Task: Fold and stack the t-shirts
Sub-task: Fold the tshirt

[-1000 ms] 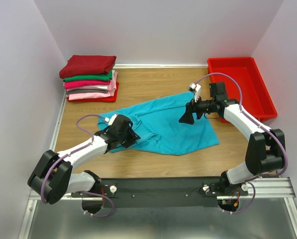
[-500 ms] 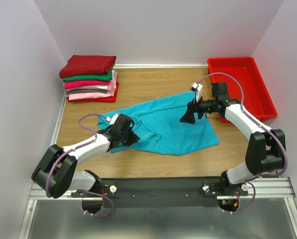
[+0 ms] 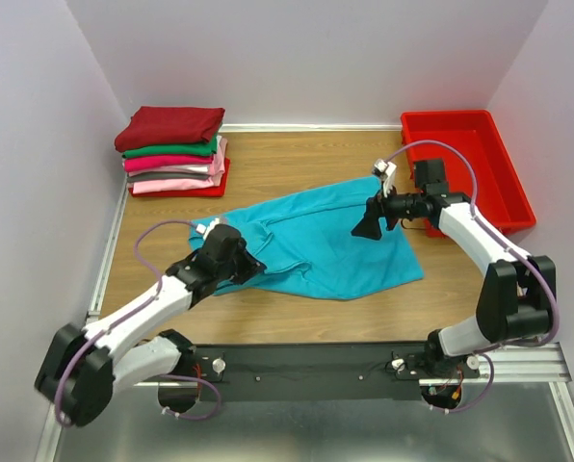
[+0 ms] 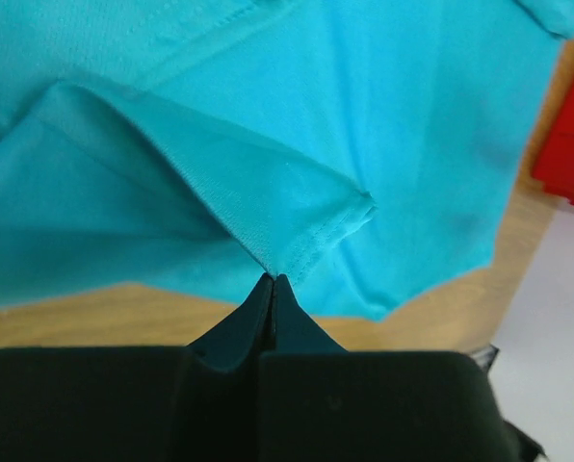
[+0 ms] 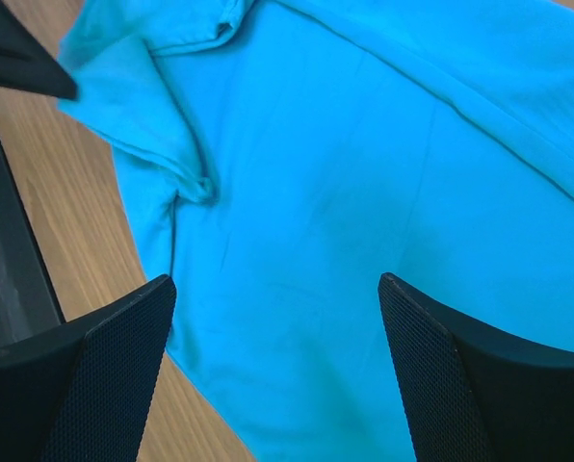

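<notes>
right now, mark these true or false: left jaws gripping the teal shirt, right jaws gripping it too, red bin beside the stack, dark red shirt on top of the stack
The left arm has its jaws shut on a fold of the teal t-shirt. True.
The right arm has its jaws clamped on the shirt too. False: they stand wide open above the cloth, holding nothing.
The red bin stands beside the stack. False: the bin is in the far right corner, and the stack of folded t-shirts is in the far left.
A dark red t-shirt tops the stack. True.
</notes>
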`<act>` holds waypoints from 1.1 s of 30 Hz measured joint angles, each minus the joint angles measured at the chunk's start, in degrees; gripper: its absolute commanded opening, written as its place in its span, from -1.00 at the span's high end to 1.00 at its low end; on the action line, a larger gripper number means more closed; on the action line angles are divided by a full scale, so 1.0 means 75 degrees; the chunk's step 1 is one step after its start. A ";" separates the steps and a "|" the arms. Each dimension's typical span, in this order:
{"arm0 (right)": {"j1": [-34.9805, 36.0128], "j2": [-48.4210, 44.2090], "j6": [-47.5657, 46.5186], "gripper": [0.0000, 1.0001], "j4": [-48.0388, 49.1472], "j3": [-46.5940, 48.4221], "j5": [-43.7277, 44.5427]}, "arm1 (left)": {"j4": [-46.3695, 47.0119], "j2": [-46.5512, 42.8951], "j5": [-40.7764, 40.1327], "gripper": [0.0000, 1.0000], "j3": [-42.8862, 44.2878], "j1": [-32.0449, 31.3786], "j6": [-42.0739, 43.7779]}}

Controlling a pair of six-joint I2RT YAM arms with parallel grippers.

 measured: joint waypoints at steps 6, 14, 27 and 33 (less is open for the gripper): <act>-0.0029 -0.0699 -0.1014 -0.88 -0.0941 0.0015 0.0769 | -0.1055 -0.2124 0.0367 1.00 -0.0236 0.0000 -0.0029; -0.0219 -0.1137 -0.2241 -0.79 -0.2643 -0.0070 0.3037 | -0.2363 -0.2917 0.1029 1.00 -0.0201 -0.0012 -0.0047; -0.1614 -0.1180 -0.2396 -0.57 -0.3372 -0.0956 0.4881 | -0.3934 -0.3351 0.1798 1.00 0.0178 -0.0015 0.0393; -0.1696 -0.0938 -0.2605 -0.36 -0.3465 -0.1300 0.4855 | -0.4301 -0.3477 0.2212 1.00 0.0178 -0.0015 0.0458</act>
